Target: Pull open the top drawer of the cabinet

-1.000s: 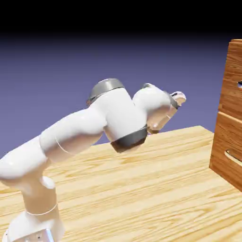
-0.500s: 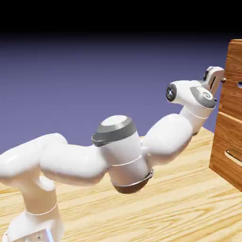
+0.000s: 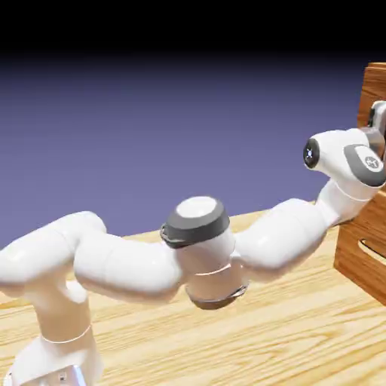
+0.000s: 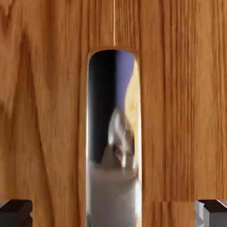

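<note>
On the pale table [image 3: 226, 332], the gripper [image 4: 113, 213] faces the top drawer [image 4: 44, 111], fingers spread either side of its shiny handle [image 4: 113, 133].

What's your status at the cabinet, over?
Gripper open, fingertips either side of the shiny handle. Top drawer fills hand view, not visibly pulled out. Nothing in the way.

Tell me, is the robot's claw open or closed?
Open. In the hand view the gripper has its two grey fingertips far apart at the bottom corners, with the top drawer's shiny handle between them, not yet squeezed.
</note>
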`<state>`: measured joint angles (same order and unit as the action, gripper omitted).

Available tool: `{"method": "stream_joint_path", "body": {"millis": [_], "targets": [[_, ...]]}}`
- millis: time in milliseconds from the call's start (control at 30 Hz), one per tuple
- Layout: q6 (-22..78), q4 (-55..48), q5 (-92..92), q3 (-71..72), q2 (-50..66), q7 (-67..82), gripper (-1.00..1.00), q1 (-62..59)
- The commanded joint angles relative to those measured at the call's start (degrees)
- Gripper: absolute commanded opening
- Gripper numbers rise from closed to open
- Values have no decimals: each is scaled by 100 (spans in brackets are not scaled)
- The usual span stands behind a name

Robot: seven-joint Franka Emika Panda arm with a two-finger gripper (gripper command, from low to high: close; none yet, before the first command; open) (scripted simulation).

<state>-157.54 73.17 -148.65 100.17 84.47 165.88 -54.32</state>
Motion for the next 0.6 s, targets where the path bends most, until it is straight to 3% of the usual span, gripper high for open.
{"method": "stream_joint_path", "body": {"millis": [0,567], "targets": [[96,208,-59,72,61,-5,-100,-118],[1477,3737,-387,731,917,-83,-100,-2272]]}}
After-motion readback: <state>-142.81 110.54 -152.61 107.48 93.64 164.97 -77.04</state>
